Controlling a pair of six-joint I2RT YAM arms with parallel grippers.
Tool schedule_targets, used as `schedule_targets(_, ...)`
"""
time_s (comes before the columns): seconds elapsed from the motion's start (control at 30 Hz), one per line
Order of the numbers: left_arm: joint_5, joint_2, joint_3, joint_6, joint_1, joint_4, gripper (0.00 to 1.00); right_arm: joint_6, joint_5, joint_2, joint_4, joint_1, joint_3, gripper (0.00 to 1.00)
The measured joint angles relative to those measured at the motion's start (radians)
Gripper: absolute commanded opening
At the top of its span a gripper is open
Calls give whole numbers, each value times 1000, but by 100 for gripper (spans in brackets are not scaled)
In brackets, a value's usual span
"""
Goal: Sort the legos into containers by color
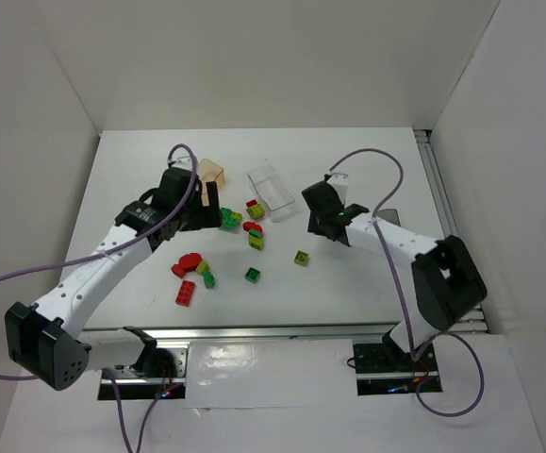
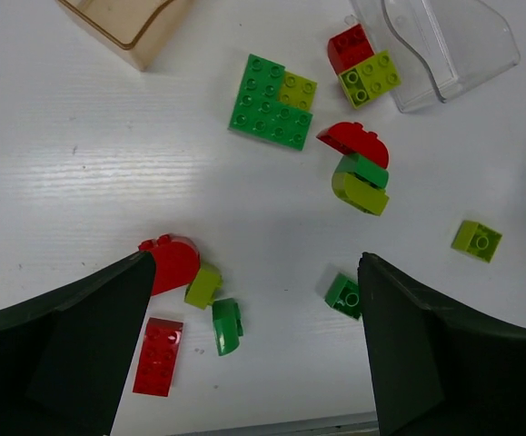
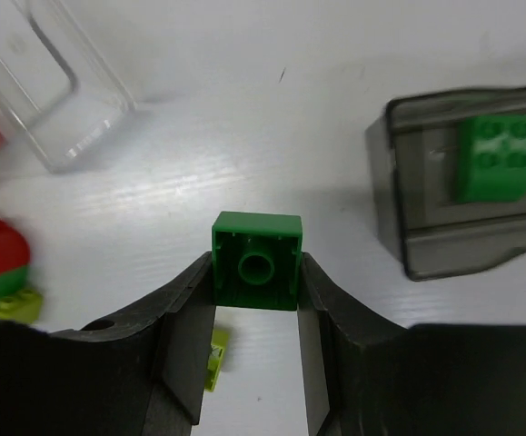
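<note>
The table (image 1: 131, 170) lies bare along its left edge. Over the loose legos (image 2: 267, 102) hangs the left gripper (image 2: 255, 272), released, jaws spread wide. Its 2 fingers (image 2: 72, 345) block both near corners of the wrist view and half cover a rounded red brick (image 2: 173, 262). At the far side sits the orange tub (image 1: 213, 174), cut off by the top edge of that wrist view. A gap to its right stands the clear tub (image 1: 271, 186), with 1 red and 1 yellow-green brick against its near-left corner. Between the pile and the right arm the table is open, with only 1 yellow-green brick (image 1: 301, 257) on it. The right gripper (image 3: 256, 265) is clenched on a dark green brick (image 3: 256, 245), hollow underside facing the camera; it is held clear of the table. Right of it the grey tub (image 3: 444, 241) holds 1 blurred green brick (image 3: 494, 156). The frame edge cuts that tub off, and in the top view I cannot make it out beneath the gripper.
</note>
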Motion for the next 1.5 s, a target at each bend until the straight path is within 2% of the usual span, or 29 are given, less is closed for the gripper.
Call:
schedule_targets(0.1,-11,25,0,0,-52,0,100,1,34,-125,-4,-47,0,38)
schedule_targets(0.2,3,92,2,0,-89,-5,100,-6,57,-202,-3,-151,-6,38)
schedule_targets(0.37,51,164,2,6,-109,-9,100,-38,34,-204,-1,-312,-60,40)
schedule_targets(0.47,95,176,2,27,-118,-7,100,-56,16,-177,0,-356,-77,40)
schedule_targets(0.63,199,194,-11,56,-142,23,100,-77,-11,-154,15,-364,-82,44)
schedule_targets(0.87,245,307,-30,61,-214,40,100,-82,-39,-130,31,-368,-89,45)
schedule_targets(0.97,242,340,-30,60,-245,40,98,-83,-53,-130,34,-373,-102,56)
schedule_targets(1.0,238,346,-30,59,-257,40,98,-84,-56,-130,34,-375,-106,61)
schedule_targets(1.03,233,350,-30,58,-266,40,98,-83,-59,-130,33,-375,-108,72)
schedule_targets(1.13,215,371,-30,55,-287,39,95,-86,-64,-130,34,-376,-108,84)
schedule_targets(1.23,199,392,-30,53,-298,37,95,-88,-68,-129,29,-376,-108,85)
schedule_targets(1.37,150,388,-30,46,-299,3,95,-89,-75,-169,6,-361,-106,80)
schedule_targets(1.5,128,304,-29,42,-251,-45,94,-87,-82,-279,-16,-225,-98,80)
